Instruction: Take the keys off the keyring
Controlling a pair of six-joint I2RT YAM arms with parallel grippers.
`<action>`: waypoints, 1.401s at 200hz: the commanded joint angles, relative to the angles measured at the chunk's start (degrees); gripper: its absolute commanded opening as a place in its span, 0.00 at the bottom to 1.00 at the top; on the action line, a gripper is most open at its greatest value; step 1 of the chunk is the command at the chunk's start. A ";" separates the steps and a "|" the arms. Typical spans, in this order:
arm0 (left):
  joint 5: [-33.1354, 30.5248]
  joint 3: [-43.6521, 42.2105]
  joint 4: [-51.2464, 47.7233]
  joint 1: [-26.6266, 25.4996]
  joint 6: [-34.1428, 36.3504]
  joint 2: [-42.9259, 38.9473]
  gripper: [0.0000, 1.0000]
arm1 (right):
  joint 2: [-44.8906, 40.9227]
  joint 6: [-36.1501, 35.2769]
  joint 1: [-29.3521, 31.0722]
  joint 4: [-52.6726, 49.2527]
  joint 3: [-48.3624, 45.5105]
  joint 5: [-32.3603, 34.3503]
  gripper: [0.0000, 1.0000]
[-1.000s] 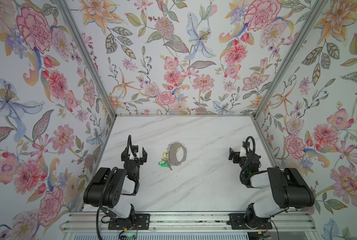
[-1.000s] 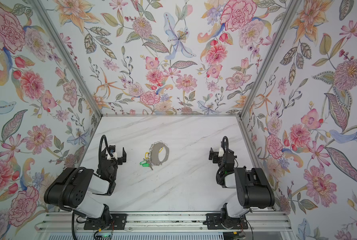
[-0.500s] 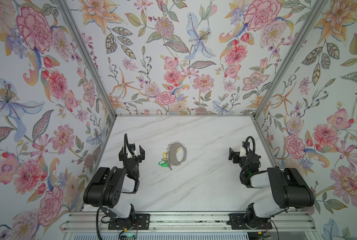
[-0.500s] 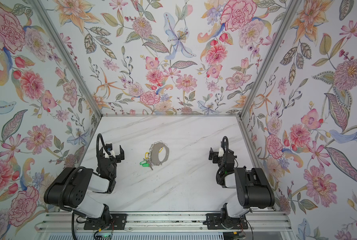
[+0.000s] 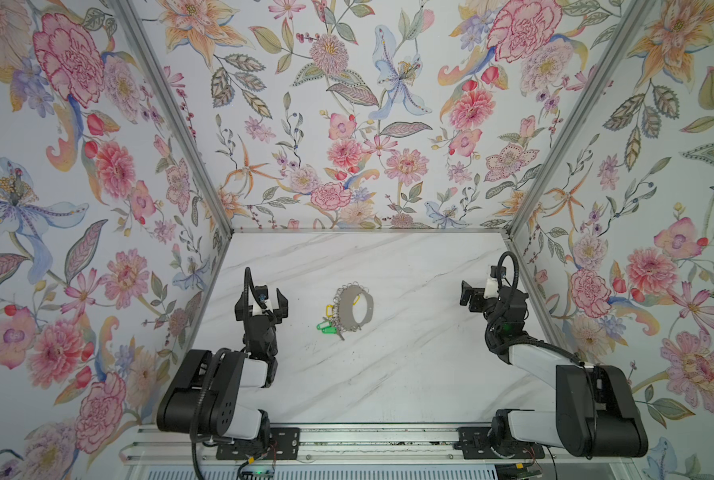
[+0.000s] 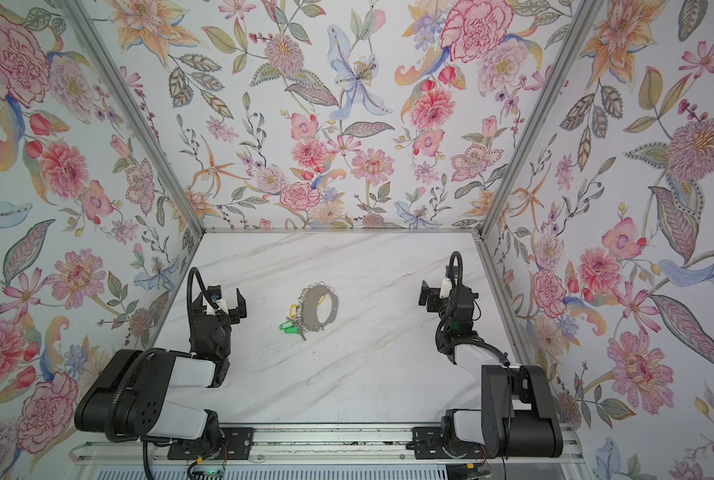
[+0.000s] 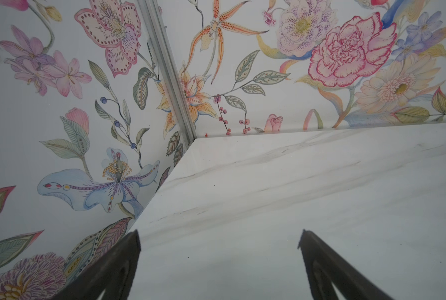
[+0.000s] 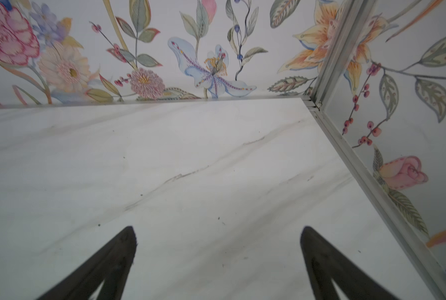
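In the middle of the bench (image 5: 388, 374): keyring (image 5: 357, 311) lying flat, keys (image 5: 327, 323) with green and yellow tags still hooked at its edge. Left tool (image 5: 262, 300) spread wide, empty, near the keys but apart. Right tool (image 5: 470, 296) also wide and empty, well apart. Seemingly nothing removed yet; all keys left to do.
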 commanded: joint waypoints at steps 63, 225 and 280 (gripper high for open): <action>21.44 6.72 -40.85 2.23 -26.59 -21.90 0.99 | 4.35 20.35 18.76 -31.78 11.50 -15.81 0.91; 24.29 -1.74 -53.04 2.29 -25.47 -34.74 0.99 | 45.57 8.33 50.53 -60.55 54.01 3.34 0.44; 25.94 -1.68 -51.68 2.31 -25.72 -32.55 0.99 | 45.28 9.14 49.75 -60.44 52.64 3.85 0.10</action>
